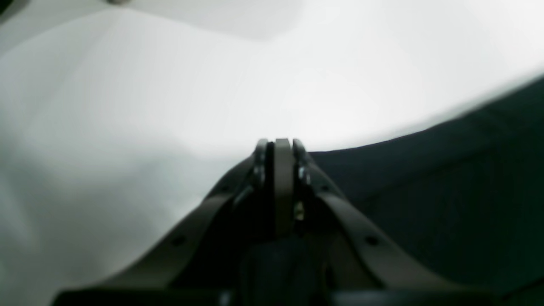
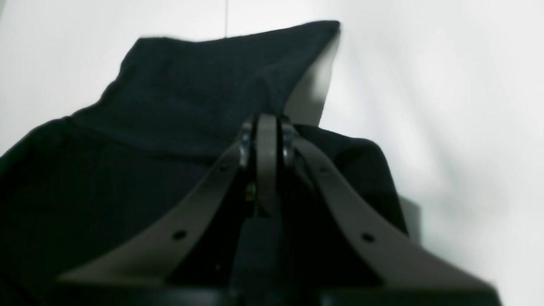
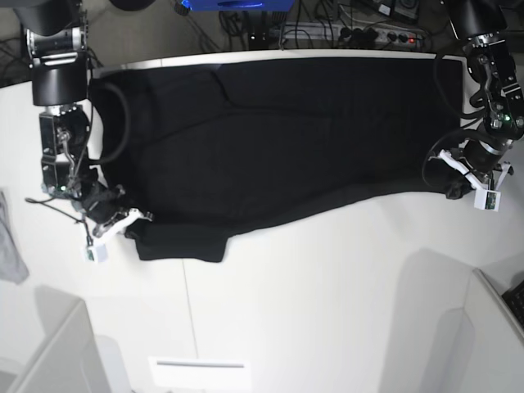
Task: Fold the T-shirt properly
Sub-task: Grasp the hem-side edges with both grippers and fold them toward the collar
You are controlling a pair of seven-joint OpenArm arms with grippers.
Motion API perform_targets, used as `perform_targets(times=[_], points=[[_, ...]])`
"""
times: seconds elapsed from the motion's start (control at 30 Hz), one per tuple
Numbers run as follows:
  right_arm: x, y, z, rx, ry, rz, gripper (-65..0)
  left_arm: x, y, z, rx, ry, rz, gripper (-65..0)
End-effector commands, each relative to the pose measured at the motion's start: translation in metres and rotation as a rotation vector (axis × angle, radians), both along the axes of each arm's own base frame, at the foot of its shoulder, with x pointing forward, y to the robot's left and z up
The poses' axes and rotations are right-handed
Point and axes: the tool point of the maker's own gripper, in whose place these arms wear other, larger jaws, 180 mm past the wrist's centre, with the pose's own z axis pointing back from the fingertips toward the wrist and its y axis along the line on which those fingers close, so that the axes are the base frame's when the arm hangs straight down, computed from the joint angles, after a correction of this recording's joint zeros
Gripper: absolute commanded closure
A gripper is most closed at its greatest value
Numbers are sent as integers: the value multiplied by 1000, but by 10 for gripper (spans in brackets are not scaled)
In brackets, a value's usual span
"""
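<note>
The black T-shirt [image 3: 278, 131] lies spread plain side up across the far half of the white table [image 3: 327, 286]. My right gripper [image 3: 135, 219] is at its near-left sleeve corner. In the right wrist view the gripper [image 2: 267, 119] is shut, with dark cloth [image 2: 170, 97] bunched on both sides of the tips. My left gripper [image 3: 453, 191] is at the shirt's near-right edge. In the left wrist view the gripper [image 1: 282, 142] is shut where the cloth's edge [image 1: 425, 178] meets the tips.
A small grey cloth [image 3: 10, 246] hangs at the table's left edge. White bin walls stand at the near left [image 3: 49, 352] and near right [image 3: 495, 315]. Cables and a power strip [image 3: 377, 34] run behind the table.
</note>
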Motion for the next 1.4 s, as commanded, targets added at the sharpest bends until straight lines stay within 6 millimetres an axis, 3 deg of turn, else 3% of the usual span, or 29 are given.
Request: perform_targets(times=[0.0, 0.2, 0.4, 0.83, 1.37], points=[[13, -7, 23, -2, -68, -9, 0, 5, 0, 18, 21, -53, -19, 0], [-1, -9, 28, -2, -67, -7, 0, -6, -11, 26, 46, -63, -58, 0], [-16, -20, 29, 1, -51, -32, 0, -13, 7, 37, 71, -83, -15, 0], [-58, -21, 48, 17, -41, -45, 0, -33, -4, 35, 98, -52, -53, 0], [-101, -20, 46, -2, -2, -42, 0, -47, -11, 38, 132, -29, -99, 0]])
